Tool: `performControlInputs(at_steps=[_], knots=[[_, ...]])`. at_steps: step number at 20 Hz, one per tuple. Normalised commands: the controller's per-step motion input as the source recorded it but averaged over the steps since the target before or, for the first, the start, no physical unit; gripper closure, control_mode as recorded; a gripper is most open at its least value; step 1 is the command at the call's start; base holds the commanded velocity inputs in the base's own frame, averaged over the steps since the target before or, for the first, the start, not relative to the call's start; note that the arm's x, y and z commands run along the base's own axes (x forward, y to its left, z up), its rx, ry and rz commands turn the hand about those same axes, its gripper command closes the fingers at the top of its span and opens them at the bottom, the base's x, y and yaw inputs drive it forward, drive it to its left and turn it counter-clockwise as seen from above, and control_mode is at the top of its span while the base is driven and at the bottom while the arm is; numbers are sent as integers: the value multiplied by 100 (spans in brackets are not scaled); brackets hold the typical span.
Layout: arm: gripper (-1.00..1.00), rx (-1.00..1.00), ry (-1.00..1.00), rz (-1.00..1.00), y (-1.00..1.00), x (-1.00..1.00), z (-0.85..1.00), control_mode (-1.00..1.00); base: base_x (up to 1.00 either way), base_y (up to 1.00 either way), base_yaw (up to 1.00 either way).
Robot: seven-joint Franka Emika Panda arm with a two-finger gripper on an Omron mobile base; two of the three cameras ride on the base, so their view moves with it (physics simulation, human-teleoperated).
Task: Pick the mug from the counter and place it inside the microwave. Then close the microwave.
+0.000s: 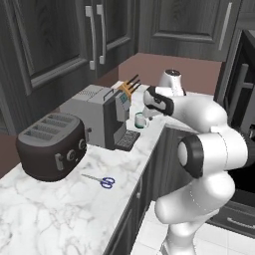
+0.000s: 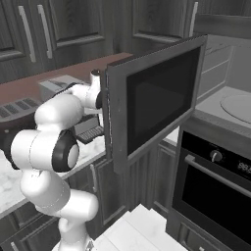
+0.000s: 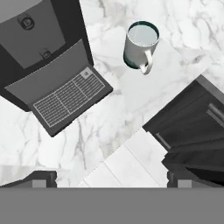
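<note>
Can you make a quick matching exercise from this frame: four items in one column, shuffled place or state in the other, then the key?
Items:
1. mug
2. scissors
3. microwave door
4. end effector

Place or state:
A. swung open
B. flat on the counter in front of the toaster
C. open, holding nothing
D. upright beside the coffee machine drip tray

Pairs: 1-D, 2-B, 3-A, 4-C
</note>
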Motion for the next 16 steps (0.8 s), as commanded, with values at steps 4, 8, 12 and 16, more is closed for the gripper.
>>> performControlInputs(at_steps=[4, 8, 12, 16], knots=[[-100, 0, 0, 0, -2, 14, -25, -100, 0, 0, 0], [-100, 0, 0, 0, -10, 21, -29, -100, 0, 0, 0], [-100, 0, 0, 0, -11, 22, -11, -100, 0, 0, 0], [-100, 0, 0, 2, -14, 41, 0, -100, 0, 0, 0]])
